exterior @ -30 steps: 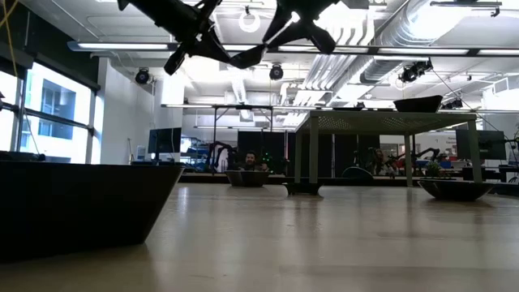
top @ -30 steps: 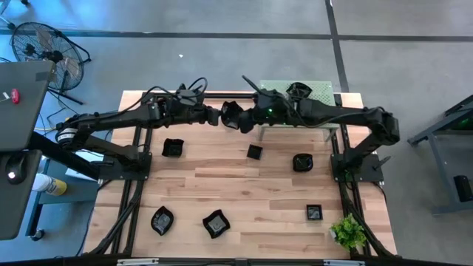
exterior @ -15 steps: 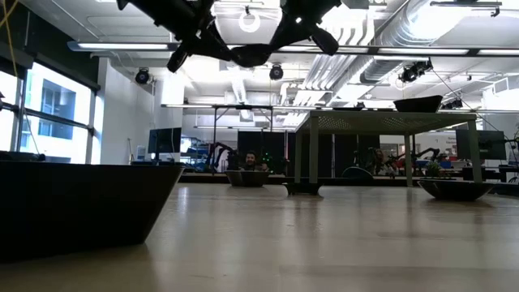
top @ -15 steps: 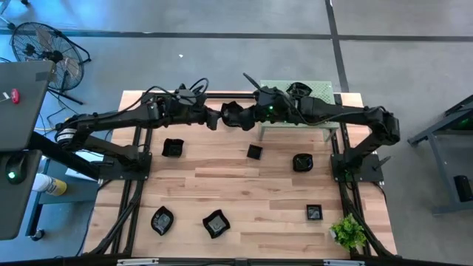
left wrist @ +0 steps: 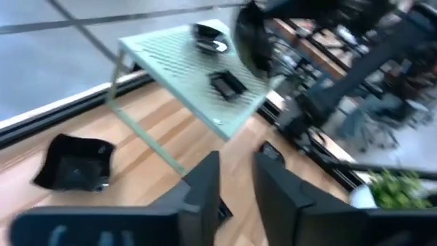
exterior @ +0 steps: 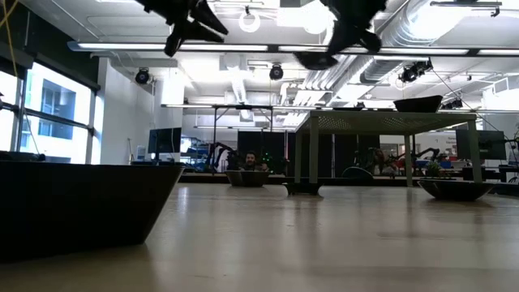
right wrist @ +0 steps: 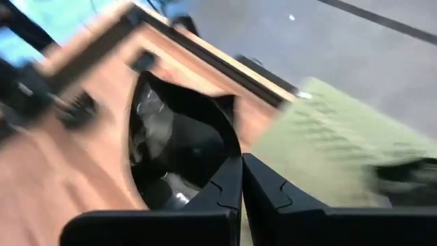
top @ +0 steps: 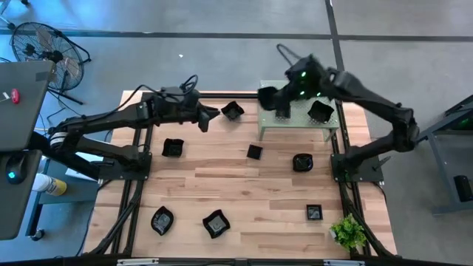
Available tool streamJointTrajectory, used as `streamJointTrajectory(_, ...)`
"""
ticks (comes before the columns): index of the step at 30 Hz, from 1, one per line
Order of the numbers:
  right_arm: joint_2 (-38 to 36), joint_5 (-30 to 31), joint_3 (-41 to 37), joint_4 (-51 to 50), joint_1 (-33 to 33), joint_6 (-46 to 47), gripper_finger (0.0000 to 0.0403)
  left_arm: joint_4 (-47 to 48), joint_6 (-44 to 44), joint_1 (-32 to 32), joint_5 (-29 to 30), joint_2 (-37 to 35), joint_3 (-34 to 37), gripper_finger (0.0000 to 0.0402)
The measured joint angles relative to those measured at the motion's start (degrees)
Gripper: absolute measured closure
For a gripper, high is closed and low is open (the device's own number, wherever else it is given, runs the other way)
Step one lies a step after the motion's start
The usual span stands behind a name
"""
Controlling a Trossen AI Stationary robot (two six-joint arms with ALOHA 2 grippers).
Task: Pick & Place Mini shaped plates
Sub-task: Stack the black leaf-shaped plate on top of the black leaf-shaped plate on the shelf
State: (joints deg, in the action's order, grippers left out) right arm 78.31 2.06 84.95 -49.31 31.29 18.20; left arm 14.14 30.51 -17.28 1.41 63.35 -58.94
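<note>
My right gripper (top: 270, 97) hangs above the left end of the pale green stand (top: 299, 123), shut on a glossy black mini plate (right wrist: 177, 143) that shows as a dark shape below it in the low view (exterior: 312, 58). My left gripper (top: 209, 118) is open and holds nothing (left wrist: 235, 181), hovering over the table's far middle. Beside it another black plate (top: 232, 111) rests on the wood by its base. On the stand a plate (top: 320, 111) sits by its base; the left wrist view shows two plates there (left wrist: 208, 37) (left wrist: 225, 82). My right gripper pinches the plate's rim (right wrist: 231, 158) between its two shut fingers, slanting down from the table's right. The plate stands tilted on edge beyond the fingertips, its hollow toward the wrist camera, lifted clear of table and stand.
Several more black plates lie across the table (top: 172, 148) (top: 254, 152) (top: 302, 162) (top: 314, 213) (top: 216, 223) (top: 162, 220). A small green plant (top: 348, 233) stands at the near right corner. One plate fills the low view's near left (exterior: 81, 203).
The two grippers met over the far middle with a plate between them. My right gripper shut on it, my left gripper opened, let go and drew back toward the table's left. My right gripper then swung quickly toward the table's right, carrying the plate up over the stand.
</note>
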Motion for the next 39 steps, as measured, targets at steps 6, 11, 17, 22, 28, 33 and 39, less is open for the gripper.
streamJointTrajectory(6,3.1,-2.6,7.8,-11.7,12.7,-23.1,0.0402,-0.9,-2.8,0.0,-4.8,-0.2,0.0,0.0393)
streamJointTrajectory(11,9.3,-2.7,14.5,-17.7,20.2,-42.9,0.0402,-0.8,-3.3,0.0,-4.9,-0.2,0.0,0.039)
streamJointTrajectory(17,15.0,-2.7,17.0,-20.3,25.0,-59.6,0.0403,-0.6,-3.4,0.0,-4.9,-0.2,0.0,0.0397)
streamJointTrajectory(22,17.8,-5.3,17.0,-20.3,27.1,-63.2,0.0403,0.3,-3.4,0.0,-4.9,-0.2,0.0,0.04)
streamJointTrajectory(28,18.8,-9.1,17.0,-20.7,27.7,-63.4,0.0403,2.3,-3.3,0.0,-4.9,-0.2,0.0,0.0401)
streamJointTrajectory(33,18.9,-9.2,16.0,-21.0,27.7,-63.2,0.0403,2.7,-3.3,0.0,-4.9,-0.2,0.0,0.0401)
streamJointTrajectory(39,18.9,-7.1,14.5,-21.3,27.7,-63.2,0.04,2.7,-3.3,0.0,-4.9,-0.2,0.0,0.0401)
